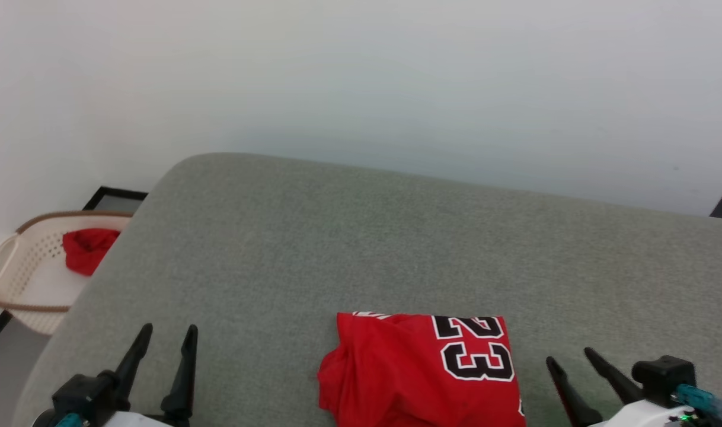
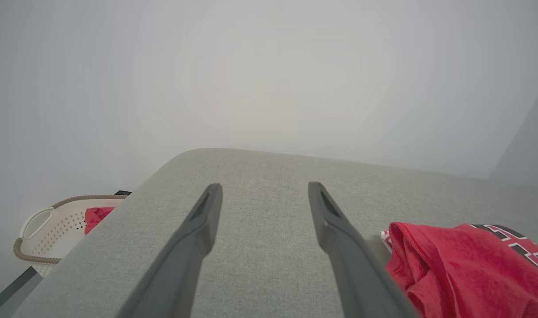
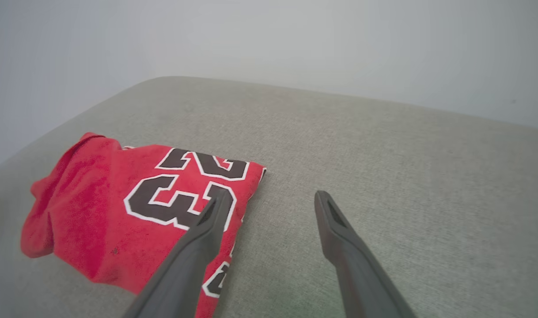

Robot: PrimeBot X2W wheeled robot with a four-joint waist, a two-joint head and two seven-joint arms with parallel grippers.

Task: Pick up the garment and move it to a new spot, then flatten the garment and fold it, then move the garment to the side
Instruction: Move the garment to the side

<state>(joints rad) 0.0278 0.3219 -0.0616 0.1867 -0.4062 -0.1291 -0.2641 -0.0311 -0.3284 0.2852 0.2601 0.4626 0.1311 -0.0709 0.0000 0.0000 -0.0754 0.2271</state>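
The garment [image 1: 420, 373] is a bright red shirt with a black, white-outlined 23, lying folded into a compact block near the front edge of the grey cushioned surface [image 1: 361, 237]. A thin strip of red-and-white trim peeks out at its far edge. My left gripper [image 1: 168, 335] stands open at the lower left, well apart from the garment. My right gripper [image 1: 569, 356] stands open just right of it, holding nothing. In the left wrist view the garment [image 2: 467, 265] lies right of the open left gripper [image 2: 264, 187]. In the right wrist view the garment [image 3: 132, 207] sits left of the open right gripper [image 3: 271, 196].
A white perforated laundry basket [image 1: 17, 279] with a brown rim stands on the floor left of the surface, holding a red cloth [image 1: 88, 249]. A pale wall rises behind. The grey surface stretches bare to the back and right.
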